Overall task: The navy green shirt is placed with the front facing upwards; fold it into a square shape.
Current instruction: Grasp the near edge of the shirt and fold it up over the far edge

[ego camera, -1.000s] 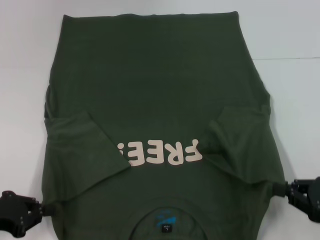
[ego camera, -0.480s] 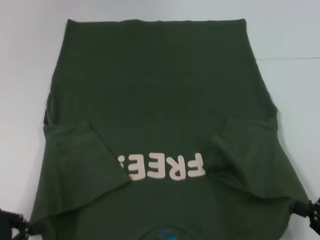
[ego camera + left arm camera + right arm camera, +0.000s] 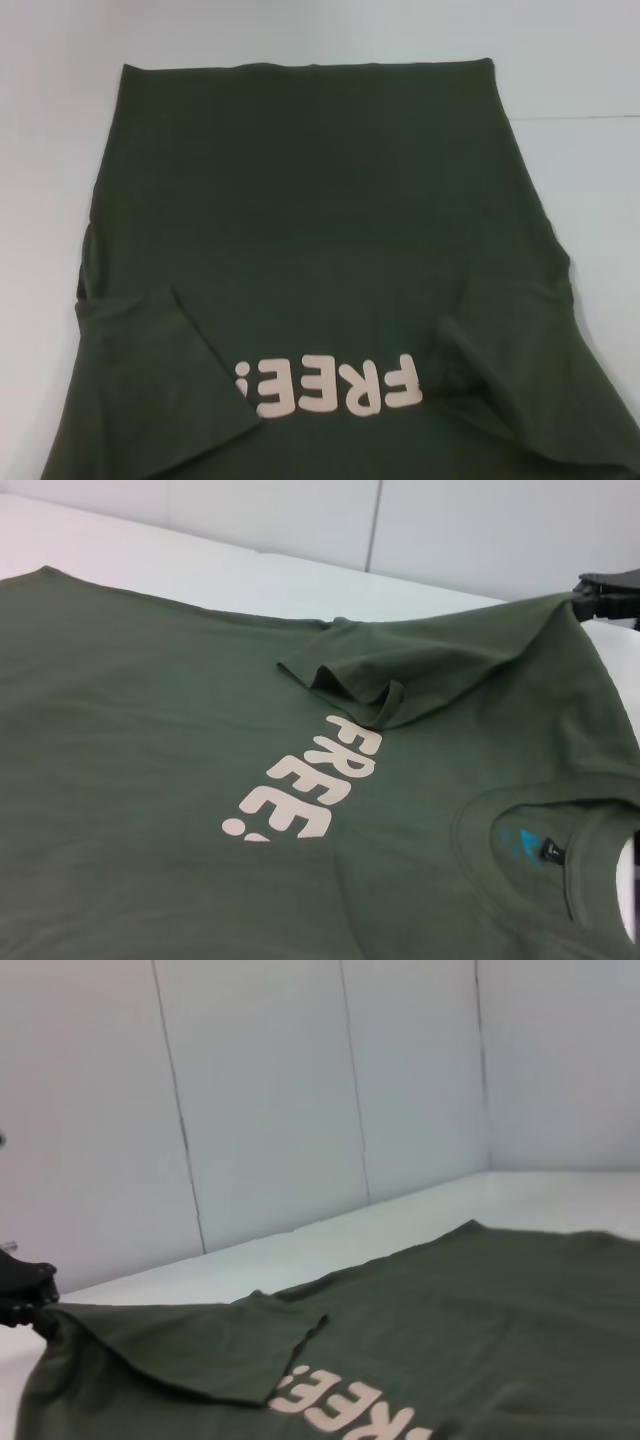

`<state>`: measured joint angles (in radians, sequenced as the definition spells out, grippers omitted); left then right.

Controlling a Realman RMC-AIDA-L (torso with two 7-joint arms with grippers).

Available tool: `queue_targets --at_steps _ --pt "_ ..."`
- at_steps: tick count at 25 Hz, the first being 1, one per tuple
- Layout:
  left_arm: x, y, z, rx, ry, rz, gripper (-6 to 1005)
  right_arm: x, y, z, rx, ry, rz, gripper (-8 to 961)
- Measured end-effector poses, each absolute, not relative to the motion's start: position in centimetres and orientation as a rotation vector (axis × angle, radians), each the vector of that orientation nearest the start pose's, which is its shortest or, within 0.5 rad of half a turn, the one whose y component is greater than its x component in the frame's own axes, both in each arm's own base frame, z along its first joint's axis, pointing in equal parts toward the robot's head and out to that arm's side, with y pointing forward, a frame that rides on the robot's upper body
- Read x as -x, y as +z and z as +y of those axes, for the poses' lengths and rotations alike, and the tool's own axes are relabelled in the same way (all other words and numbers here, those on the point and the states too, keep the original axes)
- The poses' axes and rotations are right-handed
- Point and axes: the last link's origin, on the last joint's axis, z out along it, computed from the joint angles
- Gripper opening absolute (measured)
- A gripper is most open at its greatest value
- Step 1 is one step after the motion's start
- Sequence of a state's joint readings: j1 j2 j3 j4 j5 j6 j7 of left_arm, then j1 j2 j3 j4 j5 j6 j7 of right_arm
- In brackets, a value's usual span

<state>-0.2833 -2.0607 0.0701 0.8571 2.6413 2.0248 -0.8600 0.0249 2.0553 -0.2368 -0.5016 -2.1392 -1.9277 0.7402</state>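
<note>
Here the navy green shirt (image 3: 320, 240) lies lengthwise, collar toward the robot.

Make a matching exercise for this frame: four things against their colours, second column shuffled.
1. FREE! lettering
2. collar print
3. table
4. navy green shirt

a. white
b. dark olive
c. cream
d. blue

Pairs: 1-c, 2-d, 3-a, 4-b.

The left gripper and the right gripper each pinch a shoulder corner of the shirt.
</note>
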Motion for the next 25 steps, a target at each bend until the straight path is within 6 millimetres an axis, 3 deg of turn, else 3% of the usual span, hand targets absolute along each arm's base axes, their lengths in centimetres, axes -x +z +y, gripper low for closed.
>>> queue_targets --at_steps 5,8,16,25 --pt "36.8 6.6 16.8 2.803 -0.423 -0.464 26 -37.8 4.1 9.9 2.284 0.816 0.524 39" --pt "36.7 6.8 17.1 2.785 -0.432 -0.457 26 -37.9 4.2 10.1 2.258 0.809 0.53 38" --pt "36.3 7.2 19.2 2.627 -0.545 -0.468 27 -36.6 2.9 13.7 2.235 0.898 0.494 38" --pt "36.8 6.7 21.9 2.4 -0.629 -0.546 28 -37.2 4.3 18.1 2.059 0.915 0.601 39"
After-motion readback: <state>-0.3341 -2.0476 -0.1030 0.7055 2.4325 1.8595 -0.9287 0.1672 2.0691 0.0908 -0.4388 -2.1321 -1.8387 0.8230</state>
